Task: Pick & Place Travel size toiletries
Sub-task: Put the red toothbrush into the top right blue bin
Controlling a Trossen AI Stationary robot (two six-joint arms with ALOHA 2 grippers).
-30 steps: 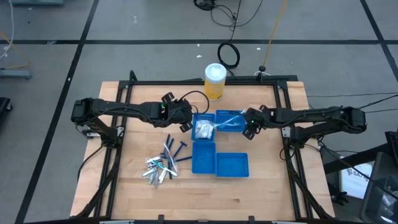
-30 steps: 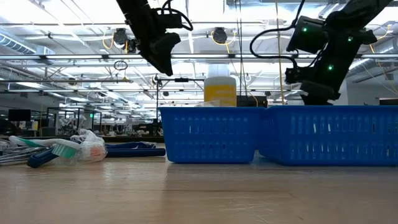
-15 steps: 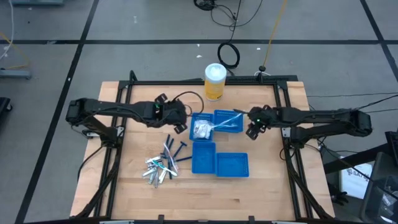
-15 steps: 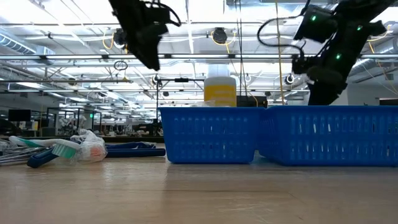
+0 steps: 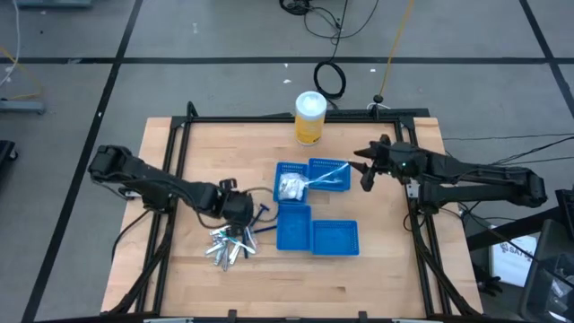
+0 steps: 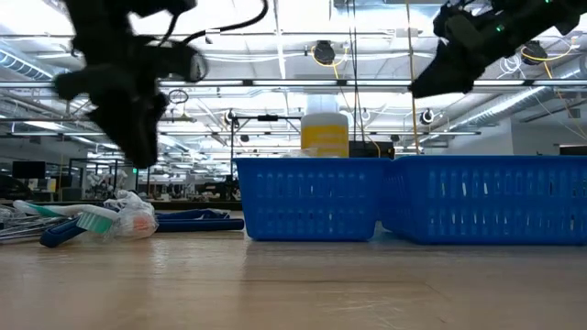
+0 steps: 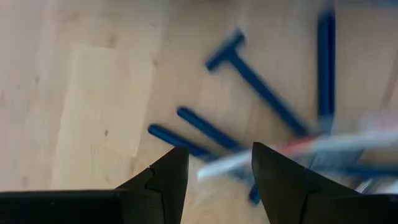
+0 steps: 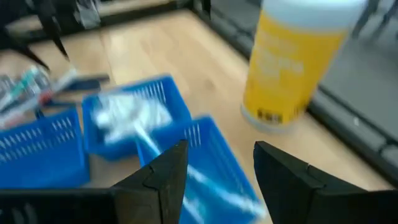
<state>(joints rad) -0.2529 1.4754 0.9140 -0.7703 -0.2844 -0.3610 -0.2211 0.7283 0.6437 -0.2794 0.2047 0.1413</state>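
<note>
The loose toiletries lie in a pile (image 5: pixel 230 244) on the table left of the trays: silvery tubes, toothbrushes and dark blue razors (image 7: pixel 255 87). In the low view the pile (image 6: pixel 101 220) rests on the wood. White packets (image 5: pixel 291 186) lie in the far-left blue tray, and a toothbrush (image 5: pixel 328 175) lies in the tray beside it. My left gripper (image 5: pixel 240 212) (image 7: pixel 214 171) hovers open just above the razors, touching nothing. My right gripper (image 5: pixel 365 172) (image 8: pixel 217 168) is open in the air, right of the trays.
Several blue mesh trays (image 5: pixel 334 239) stand grouped at the table's middle. A tall yellow canister with a white lid (image 5: pixel 309 117) stands at the far edge, behind the trays. A black frame (image 5: pixel 179 135) runs around the work area. Bare wood lies near the table's near edge.
My left gripper has swung from beside the far-left tray toward the near-left and down, ending over the pile of razors and tubes. My right gripper has risen. The toiletries and trays have stayed put.
</note>
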